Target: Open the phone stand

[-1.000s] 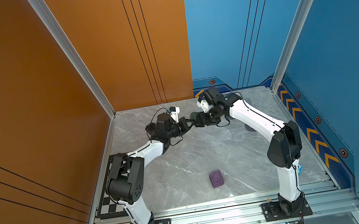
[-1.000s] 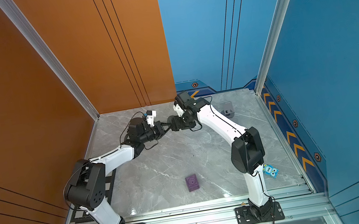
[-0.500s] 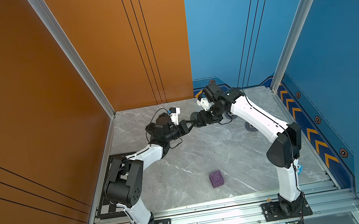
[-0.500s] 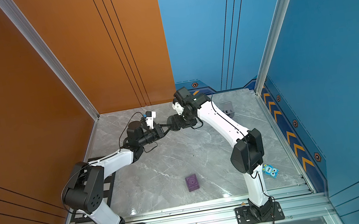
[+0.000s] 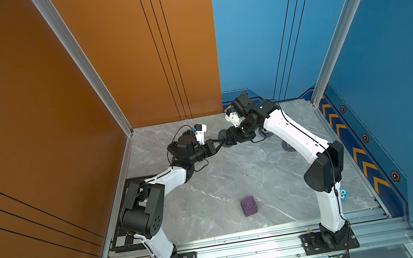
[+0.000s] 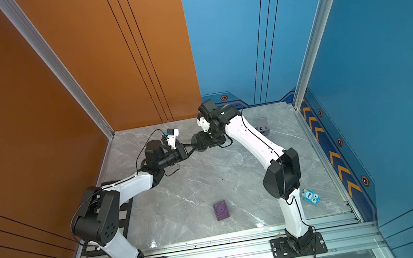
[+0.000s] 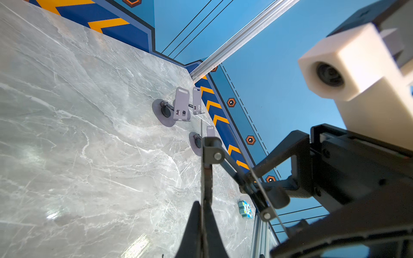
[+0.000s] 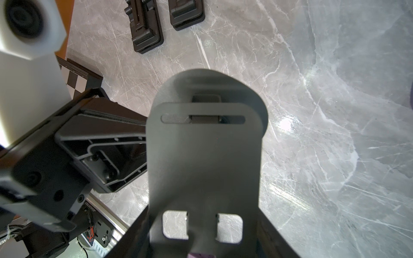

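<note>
Behind purple plastic cube [image 5: 249, 206], clamping grey metal phone stand [image 8: 203, 167] with left gripper [image 7: 203, 206] and right gripper [image 5: 225, 142]; might slip if yanked.

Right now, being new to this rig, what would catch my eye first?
Left gripper and right gripper meet in mid-air at the back, both clamped on one grey phone stand. A purple cube sits alone near the front; a blue owl toy lies by the right arm's base.

Bright even light, white glare on the marble tabletop [image 7: 53, 215], soft wrist-view foreground, edge distortion.
</note>
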### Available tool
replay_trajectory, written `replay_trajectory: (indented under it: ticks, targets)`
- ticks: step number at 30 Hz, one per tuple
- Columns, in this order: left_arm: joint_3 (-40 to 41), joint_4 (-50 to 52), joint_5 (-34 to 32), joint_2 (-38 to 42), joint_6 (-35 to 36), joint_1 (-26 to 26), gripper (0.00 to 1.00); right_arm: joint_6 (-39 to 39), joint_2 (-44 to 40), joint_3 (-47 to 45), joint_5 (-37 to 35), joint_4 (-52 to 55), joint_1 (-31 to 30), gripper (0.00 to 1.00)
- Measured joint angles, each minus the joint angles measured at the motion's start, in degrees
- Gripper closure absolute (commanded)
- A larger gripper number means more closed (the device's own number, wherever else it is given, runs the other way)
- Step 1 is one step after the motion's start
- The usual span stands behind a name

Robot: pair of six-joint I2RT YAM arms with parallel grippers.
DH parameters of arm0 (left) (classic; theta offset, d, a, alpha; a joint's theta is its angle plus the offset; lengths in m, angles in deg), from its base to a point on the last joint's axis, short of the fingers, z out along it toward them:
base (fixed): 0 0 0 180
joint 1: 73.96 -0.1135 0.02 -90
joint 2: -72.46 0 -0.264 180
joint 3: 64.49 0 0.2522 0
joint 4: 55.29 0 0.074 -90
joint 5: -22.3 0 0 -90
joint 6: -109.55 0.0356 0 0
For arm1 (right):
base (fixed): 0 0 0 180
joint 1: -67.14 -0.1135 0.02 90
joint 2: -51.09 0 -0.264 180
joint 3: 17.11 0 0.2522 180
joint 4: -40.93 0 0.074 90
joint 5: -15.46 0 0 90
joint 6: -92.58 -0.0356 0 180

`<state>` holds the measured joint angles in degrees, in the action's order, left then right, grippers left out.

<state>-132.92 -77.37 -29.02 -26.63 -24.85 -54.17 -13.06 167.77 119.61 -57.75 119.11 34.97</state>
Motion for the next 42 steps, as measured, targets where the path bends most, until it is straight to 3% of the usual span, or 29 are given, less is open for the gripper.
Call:
replay_trajectory:
  ticks: [6, 19, 21, 33, 42]
  targets:
    - [-0.2, 2.6, 0.0, 1.3, -0.2, -0.6, 1.00, 0.0, 0.7, 0.9, 0.4, 0.0, -0.3, 0.51]
    - [1.0, 10.4, -2.0, 4.7, -1.8, -2.5, 1.00, 0.5, 0.9, 7.0, 1.2, -2.5, -1.0, 0.03]
    - [1.4, 11.6, -2.2, 4.8, -1.9, -2.5, 1.00, 0.7, 0.9, 7.2, 1.1, -2.7, -1.2, 0.00]
    - [1.3, 20.9, -2.4, 9.5, 3.0, -1.5, 1.00, 0.8, 6.3, 9.1, -0.6, -3.2, -2.4, 0.03]
    - [0.5, 26.9, -3.1, 11.7, 7.1, -0.7, 1.00, 0.9, 8.8, 9.7, -0.5, -3.4, -2.6, 0.18]
